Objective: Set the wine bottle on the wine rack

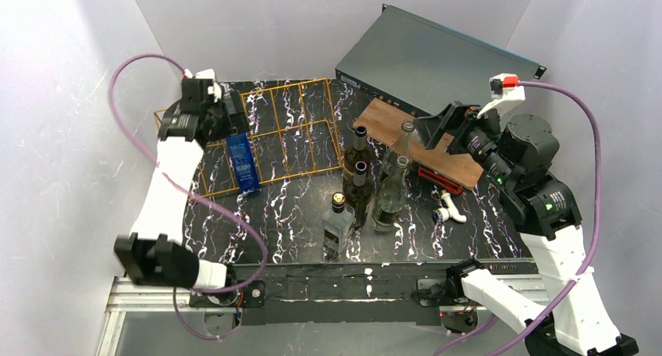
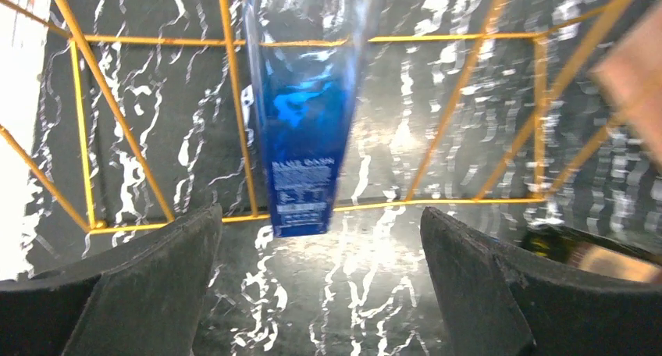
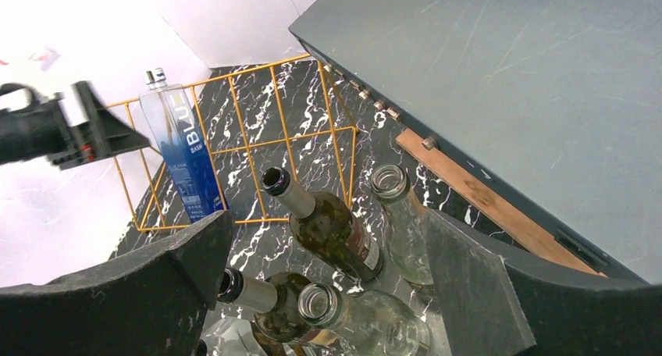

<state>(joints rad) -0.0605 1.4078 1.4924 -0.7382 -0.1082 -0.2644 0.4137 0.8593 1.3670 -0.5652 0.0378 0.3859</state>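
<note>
One blue bottle [image 1: 243, 162] was seen in the rack [image 1: 290, 127], at the far left of the desk [image 1: 297, 208]. Its base was at the near rail of a bay, and its neck was hidden under the left arm in the top view. From the right wrist it appeared upright or leaning. Whether it was settled could not be told, since it was blurred in the left wrist view.

The left fingers [image 2: 148, 293] were spread wide just above it, with nothing held between them and no contact with the glass visible. The right fingers [image 3: 156, 293] were likewise wide and empty. They were held over a cluster of dark and clear bottles [image 1: 361, 194] standing at mid-desk, well apart from the rack.

The blue bottle was judged to be glass: stiff, fairly heavy for its slim shape, smooth enough to slip, and liable to topple or break if knocked. Should it need to be taken again, the grip would best be placed across the body just below the shoulder. The sides look flat there and the weight would be balanced, whereas from the narrow neck the bottle could swing. The thin wires were judged to offer little support, so a slow, low release would be called for.
</note>
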